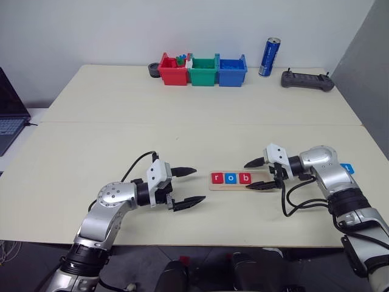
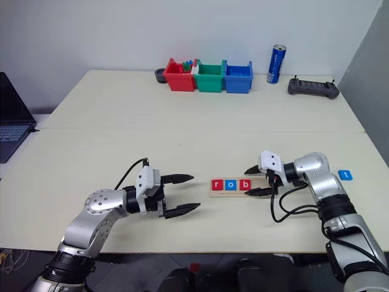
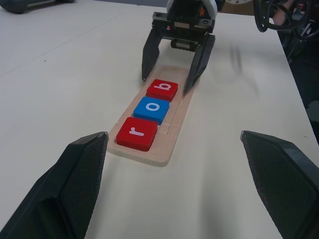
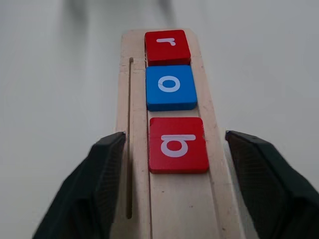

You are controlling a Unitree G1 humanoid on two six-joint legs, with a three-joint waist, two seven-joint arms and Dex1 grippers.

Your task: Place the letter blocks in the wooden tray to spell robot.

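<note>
The wooden tray (image 1: 260,180) lies near the table's front edge between my two grippers. Three letter blocks sit in it in a row: a red r (image 1: 217,177), a blue o (image 1: 231,178) and a red b (image 1: 244,178). My right gripper (image 1: 248,176) is open at the tray's right end, one finger on each side of the b block (image 4: 177,144), touching neither it nor anything else. To the tray's left my left gripper (image 1: 199,185) stands open and empty, pointing at the tray. A blue t block (image 2: 345,175) lies on the table beyond my right arm.
Red (image 1: 173,70), green (image 1: 203,70) and blue (image 1: 232,70) bins stand in a row at the table's back. A blue can (image 1: 269,57) and a black controller (image 1: 307,80) are to their right. A laptop (image 1: 9,115) sits at the left edge.
</note>
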